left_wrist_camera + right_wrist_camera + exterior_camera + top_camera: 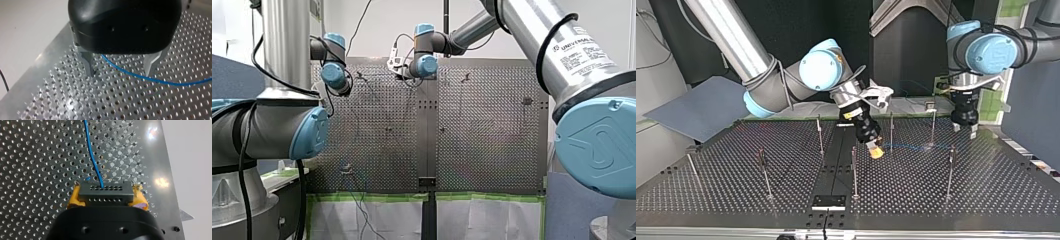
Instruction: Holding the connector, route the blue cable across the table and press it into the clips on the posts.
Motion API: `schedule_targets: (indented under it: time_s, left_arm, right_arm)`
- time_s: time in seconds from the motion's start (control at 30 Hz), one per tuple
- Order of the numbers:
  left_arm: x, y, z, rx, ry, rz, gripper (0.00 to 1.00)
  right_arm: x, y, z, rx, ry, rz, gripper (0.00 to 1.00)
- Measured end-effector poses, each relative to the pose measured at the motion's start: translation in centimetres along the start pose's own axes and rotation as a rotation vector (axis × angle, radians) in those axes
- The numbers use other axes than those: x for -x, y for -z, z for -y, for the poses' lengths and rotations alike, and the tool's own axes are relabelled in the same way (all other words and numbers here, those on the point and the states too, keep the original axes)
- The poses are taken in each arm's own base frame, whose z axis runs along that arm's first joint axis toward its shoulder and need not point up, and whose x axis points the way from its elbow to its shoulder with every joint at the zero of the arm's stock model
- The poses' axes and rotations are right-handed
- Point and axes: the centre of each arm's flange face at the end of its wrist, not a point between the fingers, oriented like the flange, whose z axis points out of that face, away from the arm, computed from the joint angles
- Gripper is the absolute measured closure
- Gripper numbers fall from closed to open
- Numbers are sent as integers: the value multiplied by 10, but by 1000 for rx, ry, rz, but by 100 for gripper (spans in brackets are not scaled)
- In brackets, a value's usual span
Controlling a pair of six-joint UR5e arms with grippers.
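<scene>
- Currently my right gripper (106, 196) is clamped on the connector (100, 194), a dark block with two rows of small holes, squeezed between its yellow pads (72, 199).
- From the connector, the blue cable (93, 160) runs ahead over the perforated tabletop (37, 170), lying low near the surface.
- My left gripper (120, 72) hangs just above the tabletop with its metal fingers (88, 63) spread apart. The blue cable passes between them, and they grip nothing.
- Thin posts (891, 131) stand around the cable's run in the top view. I cannot make out their clips, and I see no cable seated in any.
- I judge the task early: connector held, cable laid partway, all the pressing into clips left to do.
- Writing: "UNIVERSAL ROBOTS" is printed on my right arm (584, 50) in the front view. Small engraved letters by the tabletop's edge in the right wrist view seem to end in AA, AB, AC.
</scene>
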Motion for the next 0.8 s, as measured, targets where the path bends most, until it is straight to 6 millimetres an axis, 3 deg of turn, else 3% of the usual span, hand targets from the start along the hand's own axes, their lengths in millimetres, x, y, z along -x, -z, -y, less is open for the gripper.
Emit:
schedule_targets:
  time_s: [0.3,0.6,0.8]
  left_arm:
    - [2,13,6,-34,-3,-4,0]
    - [19,37,31,-157,-80,20,0]
    - [16,45,43,-224,-139,-9,0]
  right_arm:
    - [1,0,-3,19,-2,-1,100]
    - [3,-1,-9,38,-10,3,100]
    - [3,-1,-11,45,-12,4,100]
